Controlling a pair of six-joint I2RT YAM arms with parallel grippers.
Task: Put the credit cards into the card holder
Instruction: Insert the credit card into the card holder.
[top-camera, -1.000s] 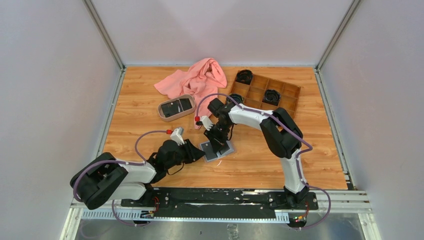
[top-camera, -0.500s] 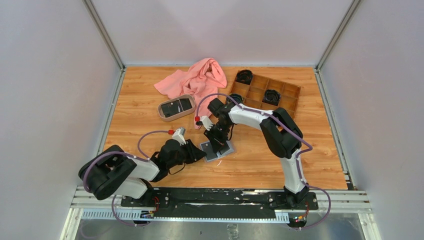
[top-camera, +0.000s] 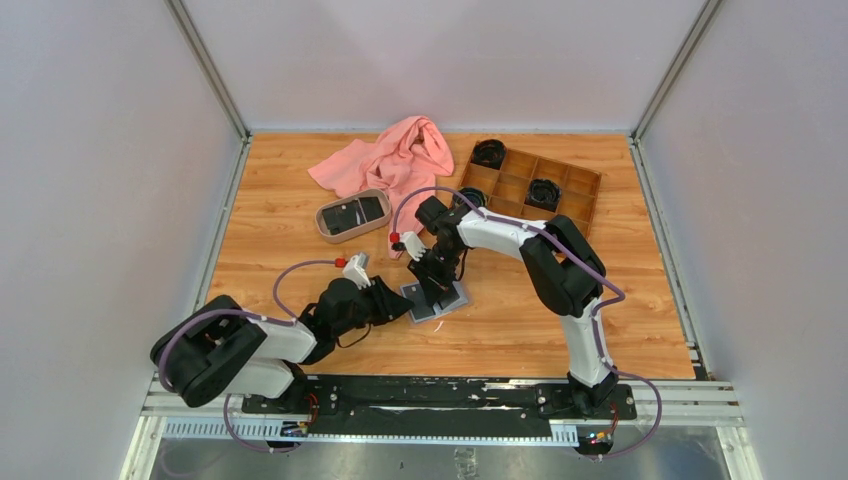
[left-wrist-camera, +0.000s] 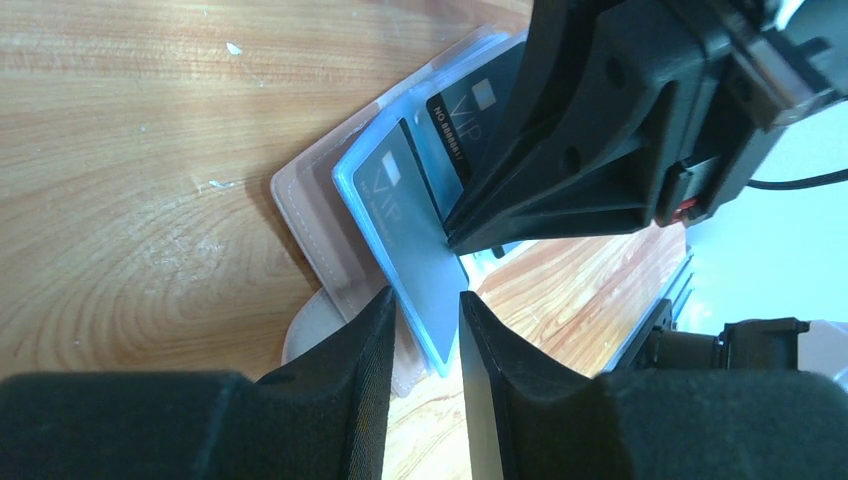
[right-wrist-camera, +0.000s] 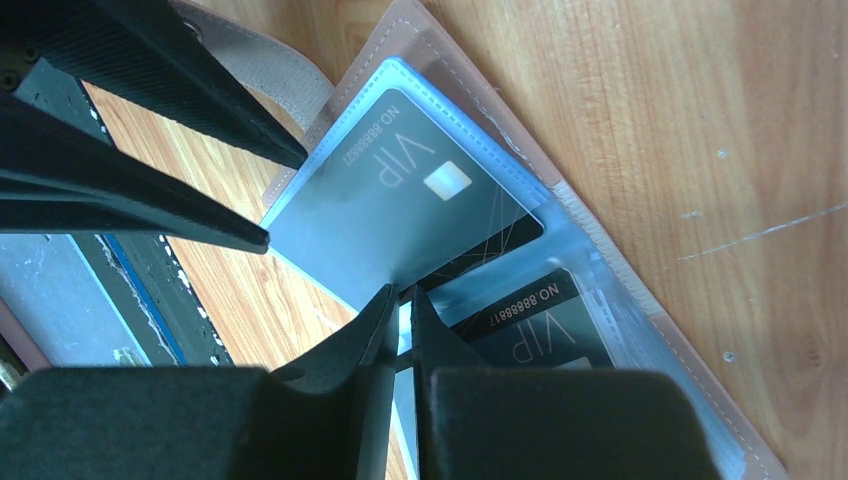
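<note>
Card holder: your card holder (top-camera: 437, 303) lies open on the worktop (top-camera: 640, 320), about mid-width and toward the near edge.
Cards: one dark card (right-wrist-camera: 400, 185) sits in the raised pocket leaf (left-wrist-camera: 405, 250). A second card (right-wrist-camera: 530, 320) sits in the pocket beneath it.
Right tool: your right tool (right-wrist-camera: 402, 292) is nearly together, clamped on that leaf's edge.
Left tool: your left tool (left-wrist-camera: 425, 298) stands apart, straddling the leaf's corner with no pinch evident.
Handling: expect light, stiff, slick cards and a floppy leaf. Take each card by a short edge and the leaf by its free rim.
</note>
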